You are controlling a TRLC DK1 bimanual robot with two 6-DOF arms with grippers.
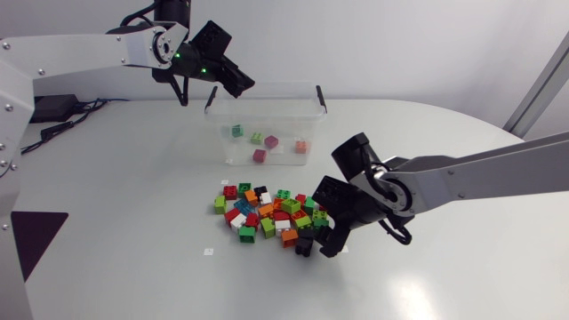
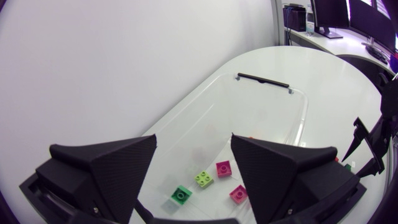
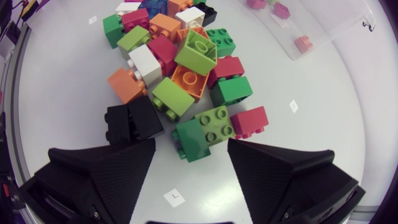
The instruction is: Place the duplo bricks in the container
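A clear plastic container (image 1: 307, 114) stands at the back of the table and holds several duplo bricks, among them a green (image 2: 181, 194), a lime (image 2: 203, 179) and a magenta one (image 2: 224, 168). My left gripper (image 1: 233, 82) hangs open and empty over the container's (image 2: 298, 118) left rear rim, its fingers (image 2: 106, 168) spread wide. A pile of mixed bricks (image 1: 267, 213) lies in front of the container. My right gripper (image 1: 324, 233) stands open, low at the pile's front right end. Just ahead of its fingers (image 3: 292, 174) lie a green brick (image 3: 202, 132), a black brick (image 3: 132, 121) and a red brick (image 3: 249, 121).
Cables and a black box (image 1: 53, 107) lie at the table's back left. Small white tags (image 1: 208, 252) are stuck on the tabletop near the pile. The container has black clip handles (image 2: 264, 79) at its ends.
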